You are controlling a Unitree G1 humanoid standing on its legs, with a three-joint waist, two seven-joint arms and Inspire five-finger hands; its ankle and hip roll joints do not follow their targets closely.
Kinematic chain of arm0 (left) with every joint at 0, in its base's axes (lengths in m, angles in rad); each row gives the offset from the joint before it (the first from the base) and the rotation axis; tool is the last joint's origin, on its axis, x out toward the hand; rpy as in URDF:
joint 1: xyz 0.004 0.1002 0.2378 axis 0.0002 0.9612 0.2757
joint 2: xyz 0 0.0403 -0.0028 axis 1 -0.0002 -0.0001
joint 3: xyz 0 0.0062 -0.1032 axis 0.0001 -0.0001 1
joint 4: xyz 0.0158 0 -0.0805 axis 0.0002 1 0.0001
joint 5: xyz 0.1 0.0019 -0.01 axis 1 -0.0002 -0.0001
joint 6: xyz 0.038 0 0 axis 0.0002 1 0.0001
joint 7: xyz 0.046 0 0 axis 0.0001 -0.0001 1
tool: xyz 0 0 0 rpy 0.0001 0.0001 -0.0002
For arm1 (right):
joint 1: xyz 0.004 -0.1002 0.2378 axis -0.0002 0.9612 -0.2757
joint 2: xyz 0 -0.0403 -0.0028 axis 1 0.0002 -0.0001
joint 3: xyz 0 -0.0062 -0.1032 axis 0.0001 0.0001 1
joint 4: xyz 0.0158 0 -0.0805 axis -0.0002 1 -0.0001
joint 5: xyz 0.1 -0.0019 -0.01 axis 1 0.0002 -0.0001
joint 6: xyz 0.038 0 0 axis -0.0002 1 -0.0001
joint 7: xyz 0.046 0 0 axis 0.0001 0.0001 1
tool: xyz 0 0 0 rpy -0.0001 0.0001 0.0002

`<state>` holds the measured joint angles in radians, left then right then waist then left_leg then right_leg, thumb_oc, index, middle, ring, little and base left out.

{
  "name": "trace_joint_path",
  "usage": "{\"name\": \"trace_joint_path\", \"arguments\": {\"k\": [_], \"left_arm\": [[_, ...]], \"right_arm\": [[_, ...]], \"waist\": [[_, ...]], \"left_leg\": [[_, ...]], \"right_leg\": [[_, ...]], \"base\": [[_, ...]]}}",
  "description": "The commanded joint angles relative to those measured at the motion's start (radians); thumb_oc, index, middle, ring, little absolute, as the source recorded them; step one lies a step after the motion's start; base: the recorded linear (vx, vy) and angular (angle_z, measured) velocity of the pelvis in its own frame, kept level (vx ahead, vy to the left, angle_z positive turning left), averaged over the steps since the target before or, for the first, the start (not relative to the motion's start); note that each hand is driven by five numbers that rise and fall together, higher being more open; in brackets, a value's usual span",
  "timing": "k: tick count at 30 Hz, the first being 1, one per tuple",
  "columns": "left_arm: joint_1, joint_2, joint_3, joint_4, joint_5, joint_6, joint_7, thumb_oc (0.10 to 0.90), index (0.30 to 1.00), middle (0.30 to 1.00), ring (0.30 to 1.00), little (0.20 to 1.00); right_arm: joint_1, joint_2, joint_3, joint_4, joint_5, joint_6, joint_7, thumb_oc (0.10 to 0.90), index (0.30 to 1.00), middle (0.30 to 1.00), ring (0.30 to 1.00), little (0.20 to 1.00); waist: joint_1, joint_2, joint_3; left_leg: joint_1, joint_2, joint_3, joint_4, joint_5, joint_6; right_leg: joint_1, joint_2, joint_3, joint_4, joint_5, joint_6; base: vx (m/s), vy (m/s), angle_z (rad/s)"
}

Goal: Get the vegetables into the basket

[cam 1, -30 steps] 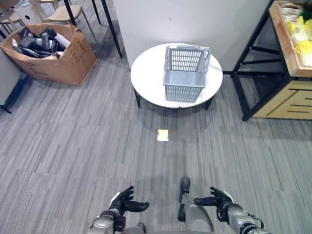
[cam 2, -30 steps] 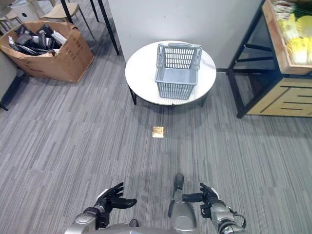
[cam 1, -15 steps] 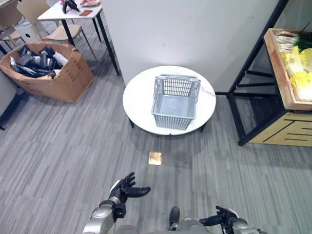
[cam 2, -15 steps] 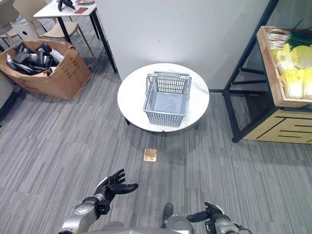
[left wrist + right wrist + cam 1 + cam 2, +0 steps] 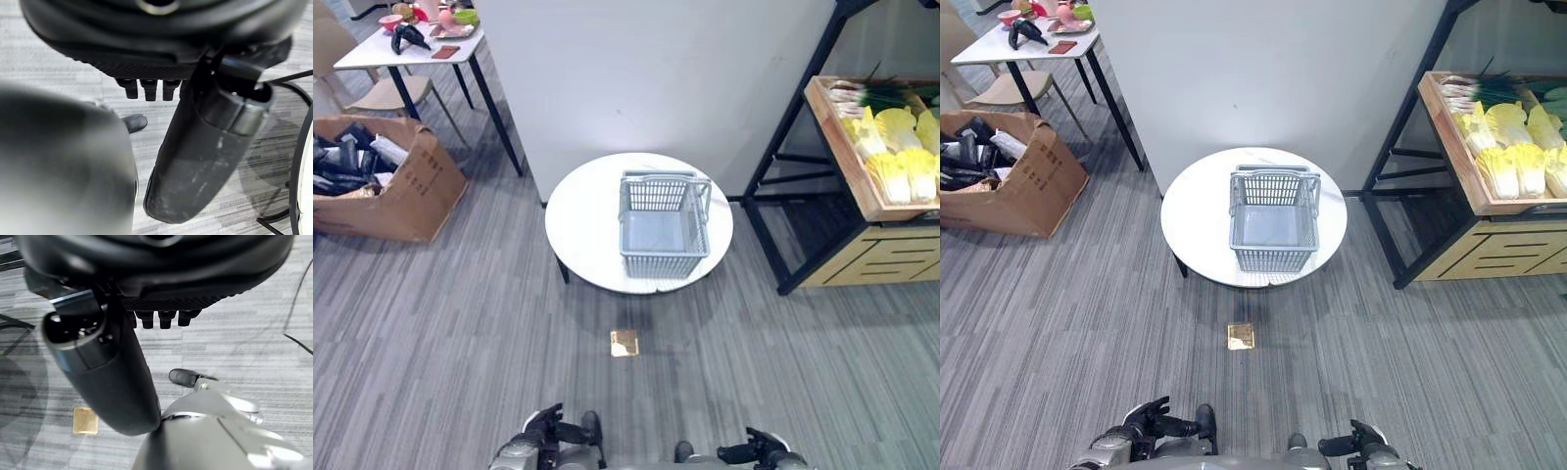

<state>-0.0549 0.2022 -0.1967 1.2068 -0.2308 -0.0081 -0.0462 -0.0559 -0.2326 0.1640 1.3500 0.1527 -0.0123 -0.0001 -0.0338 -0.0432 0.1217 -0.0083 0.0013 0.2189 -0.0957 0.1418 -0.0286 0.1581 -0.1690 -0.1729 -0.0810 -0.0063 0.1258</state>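
Observation:
A grey plastic basket [image 5: 663,260] stands empty on a round white table [image 5: 582,215] ahead of me, its handle folded down at the far rim. Yellow-white cabbages [image 5: 893,168] and green onions [image 5: 886,95] lie in a wooden crate [image 5: 840,147] on a black-framed shelf at the right. My left hand [image 5: 542,431] and right hand [image 5: 756,452] hang a little above table height, far from table and shelf. In the wrist views the left hand [image 5: 205,161] and the right hand [image 5: 107,377] show relaxed fingers with nothing in them.
A white partition wall [image 5: 656,69] rises behind the round table. At the left sit a cardboard box [image 5: 382,186] of dark items and a small white table [image 5: 411,44] with chairs. A brass floor plate [image 5: 625,343] lies before the round table.
The whole picture has shifted, so the camera moved; more of the vegetable shelf shows. Both hands have dropped lower, to the bottom edge.

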Motion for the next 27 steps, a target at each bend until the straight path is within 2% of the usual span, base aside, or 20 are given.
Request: {"name": "trace_joint_path", "arguments": {"k": [1,10,13,14,15,17,19,22,27], "left_arm": [[-0.037,-0.01,-0.012,0.007,0.042,-0.025,0.001,0.9,1.0,1.0,1.0,1.0],[-0.06,0.008,0.001,0.002,0.028,-0.031,0.011,0.9,1.0,1.0,1.0,1.0],[-0.07,0.025,0.009,0.003,0.034,-0.028,0.012,0.9,1.0,1.0,1.0,1.0],[-0.07,0.025,0.009,0.003,0.034,-0.028,0.012,0.9,1.0,1.0,1.0,1.0],[-0.075,0.03,0.009,0.007,0.032,-0.026,0.014,0.9,1.0,1.0,1.0,1.0],[-0.081,0.034,0.012,0.02,0.036,-0.028,0.013,0.9,1.0,1.0,1.0,1.0],[-0.08,0.038,0.013,0.019,0.035,-0.031,0.015,0.9,1.0,1.0,1.0,1.0],[-0.076,0.031,0.002,0.023,0.053,-0.03,0.011,0.9,1.0,1.0,1.0,1.0],[-0.061,0.011,0.006,0.037,0.048,-0.026,0.008,0.9,1.0,1.0,1.0,1.0]], "right_arm": [[-0.053,-0.004,0.039,-0.002,-0.036,0.003,0.007,0.9,1.0,1.0,1.0,1.0],[-0.082,0.015,0.077,-0.038,-0.058,-0.001,0.013,0.9,1.0,1.0,1.0,1.0],[-0.091,0.02,0.073,-0.05,-0.046,-0.003,0.014,0.9,1.0,1.0,1.0,1.0],[-0.091,0.021,0.073,-0.051,-0.046,-0.003,0.014,0.9,1.0,1.0,1.0,1.0],[-0.095,0.02,0.072,-0.061,-0.039,-0.006,0.013,0.9,1.0,1.0,1.0,1.0],[-0.101,0.019,0.076,-0.061,-0.039,-0.007,0.012,0.9,1.0,1.0,1.0,1.0],[-0.102,0.019,0.083,-0.069,-0.043,-0.008,0.012,0.9,1.0,1.0,1.0,1.0],[-0.094,0.025,0.086,-0.066,-0.04,-0.009,0.014,0.9,1.0,1.0,1.0,1.0],[-0.086,0.022,0.088,-0.06,-0.049,-0.01,0.014,0.9,1.0,1.0,1.0,1.0]], "waist": [[0.033,-0.004,0.048],[0.057,-0.042,0.075],[0.07,-0.053,0.093],[0.071,-0.053,0.093],[0.064,-0.048,0.105],[0.048,-0.045,0.116],[0.025,-0.048,0.134],[0.023,-0.052,0.123],[0.024,-0.042,0.09]], "left_leg": [[-0.013,0.06,-0.01,0.008,-0.026,-0.029],[-0.028,0.026,0.009,0.045,-0.084,0.013],[-0.017,0.015,0.022,0.06,-0.114,0.037],[-0.018,0.014,0.023,0.06,-0.114,0.038],[0.002,0.013,0.025,0.058,-0.121,0.045],[0.05,0.007,0.016,0.03,-0.127,0.036],[0.074,0.007,-0.006,0.029,-0.133,0.035],[0.078,0.008,-0.012,0.038,-0.137,0.031],[0.102,0.012,-0.029,0.026,-0.134,0.017]], "right_leg": [[-0.034,0.062,0.015,-0.006,0.052,0.005],[-0.071,0.019,0.06,0.041,0.063,0.039],[-0.135,0.003,0.054,0.181,0.085,0.062],[-0.137,0.003,0.056,0.183,0.084,0.062],[-0.182,0.002,0.06,0.265,0.118,0.071],[-0.236,0.002,0.047,0.193,0.154,0.052],[-0.288,0.011,0.079,0.159,0.197,0.058],[-0.234,0.016,0.082,0.112,0.169,0.05],[-0.15,0.033,0.063,0.032,0.144,0.034]], "base": [[0.17,0.312,-0.14],[0.05,0.115,-0.16],[0.04,0.1,-0.31],[0.04,0.107,-0.21],[0.09,0.088,-0.21],[0.18,0.039,-0.14],[0.14,-0.035,0.07],[0.06,-0.033,0.54],[0.07,-0.06,0.27]]}}
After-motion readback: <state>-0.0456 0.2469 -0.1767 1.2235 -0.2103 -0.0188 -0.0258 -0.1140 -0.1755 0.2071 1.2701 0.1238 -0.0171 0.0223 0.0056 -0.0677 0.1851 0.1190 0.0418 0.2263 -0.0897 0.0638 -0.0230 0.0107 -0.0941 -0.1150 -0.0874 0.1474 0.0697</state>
